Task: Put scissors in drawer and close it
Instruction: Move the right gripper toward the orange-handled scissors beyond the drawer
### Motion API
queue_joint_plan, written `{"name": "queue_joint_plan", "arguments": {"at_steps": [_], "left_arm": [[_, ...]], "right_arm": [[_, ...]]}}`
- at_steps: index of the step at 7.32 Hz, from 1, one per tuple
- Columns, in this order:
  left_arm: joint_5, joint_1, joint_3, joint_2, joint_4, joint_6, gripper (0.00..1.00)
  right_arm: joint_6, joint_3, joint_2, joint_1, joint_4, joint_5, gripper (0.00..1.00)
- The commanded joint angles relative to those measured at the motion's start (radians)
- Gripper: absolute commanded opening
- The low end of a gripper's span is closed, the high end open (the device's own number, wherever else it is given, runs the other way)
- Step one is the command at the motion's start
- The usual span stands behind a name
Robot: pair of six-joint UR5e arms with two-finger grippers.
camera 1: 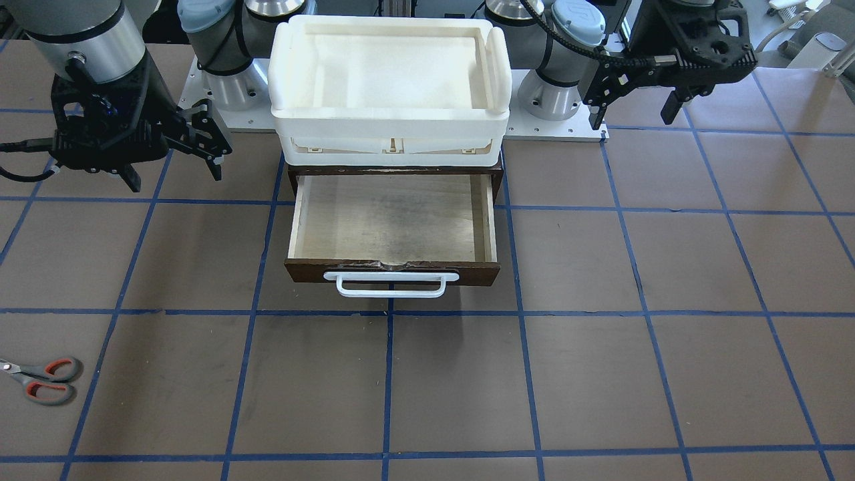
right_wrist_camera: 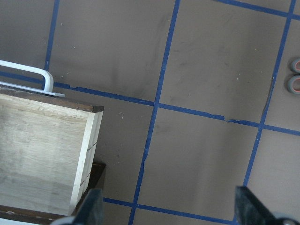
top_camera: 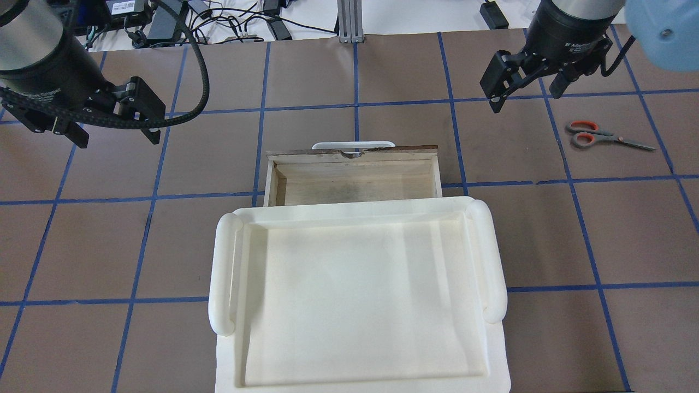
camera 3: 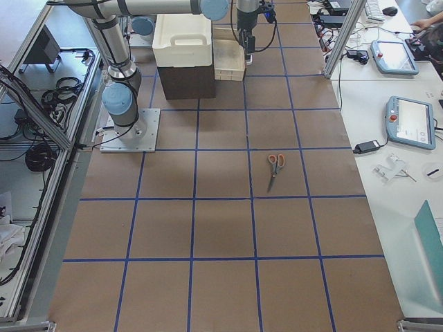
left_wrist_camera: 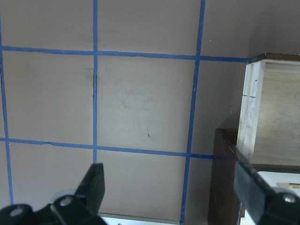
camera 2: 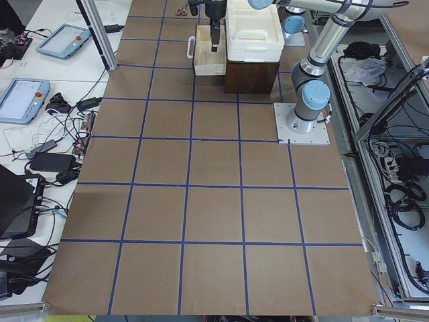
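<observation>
Site: robotics laboratory, two-arm test cell.
- Brown paper-covered counter is carrying a grid of blue tape.
- Silver-and-pale-blue jointed left robot arm and matching right robot arm are standing bolted on white metal base plates.
- Grey-and-blue touchscreen teach pendants are lying on white side benches.
- Black cables and power bricks are trailing along the edges.
- Slotted aluminium frame post is rising at the counter's edge.
</observation>
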Motion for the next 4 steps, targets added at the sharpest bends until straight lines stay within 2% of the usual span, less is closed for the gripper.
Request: {"name": "queue_joint_plan", "arguments": {"at_steps": [1, 4], "left_arm": [[0.000, 0.000, 0.000, 0.001, -0.002, 0.001, 1.00], [0.000, 0.000, 0.000, 0.001, -0.001, 0.003, 1.00]], "right_arm": [[0.000, 0.001, 0.000, 0.000, 0.000, -0.004, 1.00], [0.000, 0.003, -0.003, 0.002, 0.021, -0.013, 1.00]]}}
